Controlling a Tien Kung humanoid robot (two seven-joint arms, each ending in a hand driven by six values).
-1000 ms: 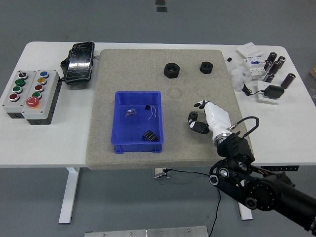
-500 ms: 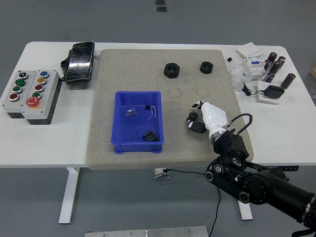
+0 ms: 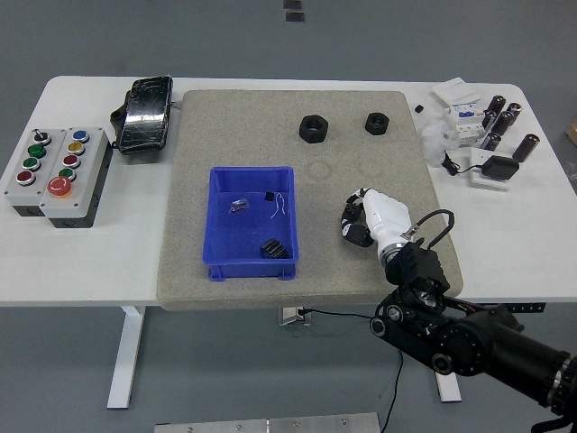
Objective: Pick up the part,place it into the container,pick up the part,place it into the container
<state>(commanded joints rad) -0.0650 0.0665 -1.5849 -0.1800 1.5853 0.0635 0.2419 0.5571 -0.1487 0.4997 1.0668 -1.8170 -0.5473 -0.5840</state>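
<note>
1. Right hand (image 3: 359,222), white-backed with black fingers (image 3: 350,233), low over the grey mat (image 3: 225,284) on the surface (image 3: 81,262), right of the bin; fingers curled under, a black ribbed part between them.
2. Black right arm (image 3: 469,338) reaching in from the lower right corner, a looped cable at the wrist.
3. Just left of the hand: blue bin (image 3: 216,262) on the mat, holding a black ribbed part (image 3: 273,249) near its front wall, plus a tiny black piece and a small clear one with thin wire farther back.
4. Farther up the mat: two black nuts, the larger (image 3: 313,129) left, the smaller (image 3: 377,123) right, well apart from the hand.
5. Right edge of the surface: dark cylinders (image 3: 502,115), white boxes, a black adapter on a white plate.
6. Far left: grey button box (image 3: 54,171) with coloured buttons; behind it a black pedal-like thing (image 3: 144,113) touching the mat's corner.
</note>
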